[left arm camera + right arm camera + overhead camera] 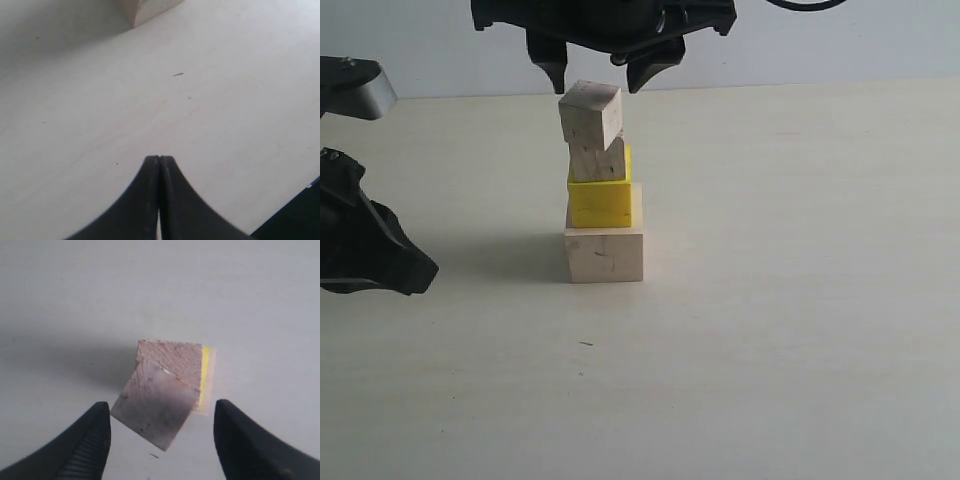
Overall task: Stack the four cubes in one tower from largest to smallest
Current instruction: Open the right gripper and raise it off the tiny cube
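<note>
The tower stands mid-table. A large pale wooden cube (605,254) is at the bottom, with a yellow cube (601,200) on it, then a small wooden cube (597,160). The top wooden cube (590,113) sits twisted and leans slightly left. My right gripper (603,78) hovers just above it, open, with both fingers clear of the cube. From the right wrist the top cube (155,407) lies between the open fingers of the right gripper (161,407), with the yellow edge (204,377) showing beside it. My left gripper (159,159) is shut and empty, well above the table at the left (370,250).
Pale tabletop (800,330) surrounds the tower. A corner of the large pale cube (147,7) shows in the left wrist view. The left arm's grey and black body (350,90) fills the left edge. A white wall (860,50) runs behind the table.
</note>
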`<state>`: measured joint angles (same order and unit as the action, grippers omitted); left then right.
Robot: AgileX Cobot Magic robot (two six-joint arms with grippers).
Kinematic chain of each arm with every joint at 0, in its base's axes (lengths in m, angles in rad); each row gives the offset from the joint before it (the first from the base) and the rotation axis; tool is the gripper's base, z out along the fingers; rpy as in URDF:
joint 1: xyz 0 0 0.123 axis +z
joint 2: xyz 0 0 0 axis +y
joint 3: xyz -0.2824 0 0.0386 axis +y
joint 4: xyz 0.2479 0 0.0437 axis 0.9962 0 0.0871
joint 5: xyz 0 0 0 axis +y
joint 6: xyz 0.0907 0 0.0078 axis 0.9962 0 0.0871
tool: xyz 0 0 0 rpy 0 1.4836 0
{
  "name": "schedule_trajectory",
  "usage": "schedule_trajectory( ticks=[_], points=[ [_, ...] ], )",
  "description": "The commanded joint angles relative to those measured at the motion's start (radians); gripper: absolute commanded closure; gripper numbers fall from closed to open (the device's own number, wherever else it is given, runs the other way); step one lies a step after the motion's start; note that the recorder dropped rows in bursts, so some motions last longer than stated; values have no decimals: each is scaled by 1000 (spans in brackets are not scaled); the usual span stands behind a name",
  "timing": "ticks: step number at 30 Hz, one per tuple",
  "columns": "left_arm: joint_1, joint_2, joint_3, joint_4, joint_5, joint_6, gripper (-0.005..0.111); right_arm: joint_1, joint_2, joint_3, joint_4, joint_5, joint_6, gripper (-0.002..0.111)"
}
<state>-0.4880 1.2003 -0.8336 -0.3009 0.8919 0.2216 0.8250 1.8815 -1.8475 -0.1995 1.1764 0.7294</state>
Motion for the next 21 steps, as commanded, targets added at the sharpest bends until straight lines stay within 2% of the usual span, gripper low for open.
schedule_trajectory(
  ticks=[1,16,21],
  points=[
    [1,-2,4,-8,2,7,107,1,-13,-6,23,37,-9,49],
    [1,-2,4,-18,10,9,107,1,6,-6,118,45,-57,49],
    [1,-2,4,-18,8,11,107,1,6,-6,114,45,-163,49]
  ],
)
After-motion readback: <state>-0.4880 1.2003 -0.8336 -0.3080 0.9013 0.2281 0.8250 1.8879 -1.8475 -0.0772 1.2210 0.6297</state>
